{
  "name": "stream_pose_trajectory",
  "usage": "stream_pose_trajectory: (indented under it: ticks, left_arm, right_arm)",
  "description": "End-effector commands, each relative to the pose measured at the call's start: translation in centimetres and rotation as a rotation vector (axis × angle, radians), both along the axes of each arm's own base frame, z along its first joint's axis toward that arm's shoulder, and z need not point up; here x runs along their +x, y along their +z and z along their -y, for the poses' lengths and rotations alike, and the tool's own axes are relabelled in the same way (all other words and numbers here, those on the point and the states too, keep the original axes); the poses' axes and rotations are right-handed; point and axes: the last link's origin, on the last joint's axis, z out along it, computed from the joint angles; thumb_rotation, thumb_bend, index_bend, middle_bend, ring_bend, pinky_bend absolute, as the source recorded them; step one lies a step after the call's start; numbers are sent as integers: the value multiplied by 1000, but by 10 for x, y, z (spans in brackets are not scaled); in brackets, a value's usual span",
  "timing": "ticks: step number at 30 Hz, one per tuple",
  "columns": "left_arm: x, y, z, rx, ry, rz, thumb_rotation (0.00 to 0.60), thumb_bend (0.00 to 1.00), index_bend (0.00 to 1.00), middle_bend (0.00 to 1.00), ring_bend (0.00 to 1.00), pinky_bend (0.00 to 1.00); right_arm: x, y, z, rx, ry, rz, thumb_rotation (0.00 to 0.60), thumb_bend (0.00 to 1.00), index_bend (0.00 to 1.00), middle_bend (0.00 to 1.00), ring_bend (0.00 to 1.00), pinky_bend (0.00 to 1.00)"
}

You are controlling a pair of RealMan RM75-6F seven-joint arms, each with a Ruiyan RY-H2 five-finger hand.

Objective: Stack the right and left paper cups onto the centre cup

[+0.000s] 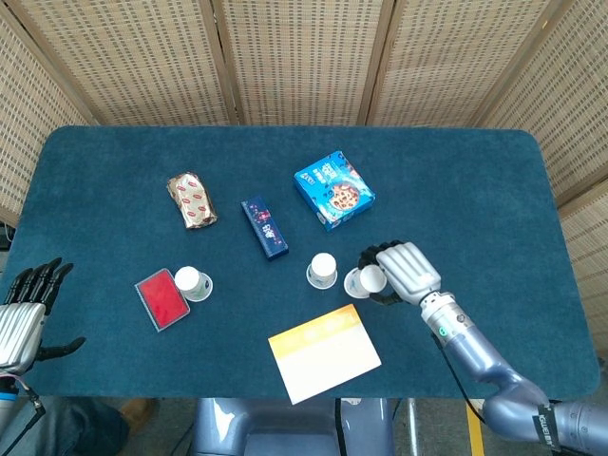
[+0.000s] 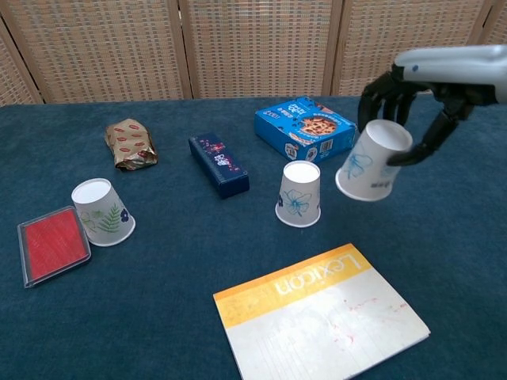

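While carried, right cup: upside-down, tilted, clear of the surface, held by the right hand at its upper wall.
Handling: likely light, thin-walled, crushable; grip gently.
Centre cup: below-left of the right hand.
Left cup: far left.
Left hand: spread, empty.
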Motion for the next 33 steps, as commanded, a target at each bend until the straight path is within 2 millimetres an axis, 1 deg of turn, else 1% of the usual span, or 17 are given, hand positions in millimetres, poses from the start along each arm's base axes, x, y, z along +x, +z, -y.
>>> stream_pose_trajectory:
  ticks: [1,2,4,8,12,23,33]
  left_arm:
    - [-1,0,-4,1,11,0,600,0,0,0,0,0]
    - [-2,0,-5,3,16,0,600,0,0,0,0,0]
    - [-2,-1,-7,2,23,-1,600,0,0,0,0,0]
    - [-3,-2,-9,-2,32,-5,600,0,0,0,0,0]
    - [-4,-2,-11,-7,38,-3,600,0,0,0,0,0]
    - [-3,-3,-10,-14,38,-4,600,0,0,0,0,0]
    - [-4,-2,-10,-14,43,2,600,0,0,0,0,0]
  right_arm:
    - [43,6,17,2,45,-8,600,407,472,490,420,406]
    - [52,4,20,4,56,-18,600,407,472,490,420,406]
    - [61,0,25,11,46,-36,600,407,472,490,420,406]
    - [70,-8,29,15,27,-74,600,409,472,490,421,406]
    - [72,-16,32,30,-10,-90,600,410,472,490,421,406]
    - [80,-27,39,31,-45,-70,600,411,472,490,422,406]
    - [82,-39,42,38,-76,-99,600,411,471,490,422,406]
